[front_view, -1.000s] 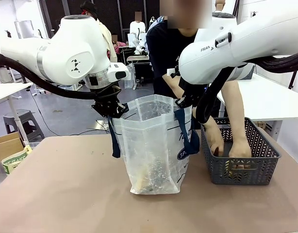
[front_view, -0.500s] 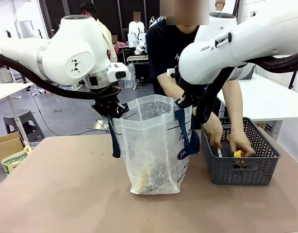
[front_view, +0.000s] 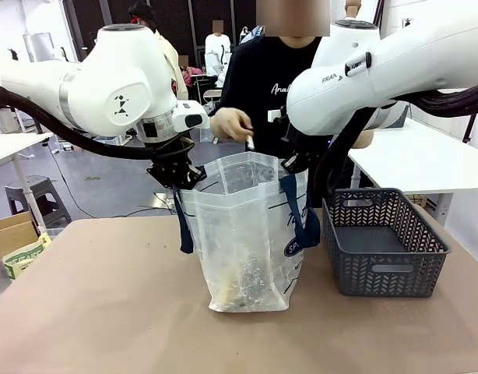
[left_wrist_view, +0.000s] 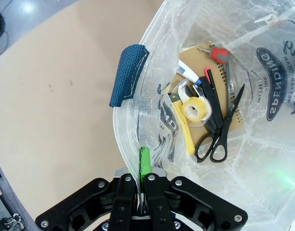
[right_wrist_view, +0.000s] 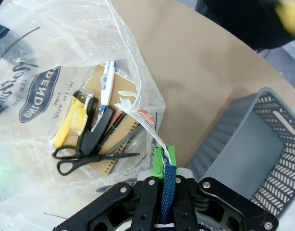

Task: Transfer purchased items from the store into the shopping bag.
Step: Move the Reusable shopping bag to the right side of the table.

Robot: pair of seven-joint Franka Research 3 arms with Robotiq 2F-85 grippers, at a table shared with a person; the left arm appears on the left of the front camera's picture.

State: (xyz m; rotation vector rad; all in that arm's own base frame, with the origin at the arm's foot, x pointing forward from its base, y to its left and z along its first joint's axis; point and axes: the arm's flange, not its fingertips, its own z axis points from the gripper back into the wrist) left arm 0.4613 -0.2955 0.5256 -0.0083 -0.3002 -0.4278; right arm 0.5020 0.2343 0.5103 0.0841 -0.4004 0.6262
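Holding: the left jaws are clenched on the translucent rim of the shopping bag [front_view: 239, 234], just beside one navy strap [left_wrist_view: 128, 72]; the right jaws are clenched on the opposite strap together with the rim film
Reason: pinched at two opposite sides, the soft rim is pulled into a wide mouth, so I judge the arms serve as a frame while the person does the loading
Bag: upright on the bench [front_view: 107, 312], between the two arms
Contents: scissors [left_wrist_view: 219, 139], a tape roll [left_wrist_view: 194, 108], a yellow box cutter and pens lie on a brown spiral-bound notebook [left_wrist_view: 195, 57] at the bottom, well below both jaws
Item on its way: the person's hand [front_view: 233, 123] hovers over the mouth, between the two jaws and a little above them, holding a small pale piece [front_view: 251, 143], too small to identify
Store: the dark grey basket [front_view: 426, 257] sits just beside the bag, below the right jaws and apart from them; its floor looks bare
Progress: probably close to done, with this piece among the last
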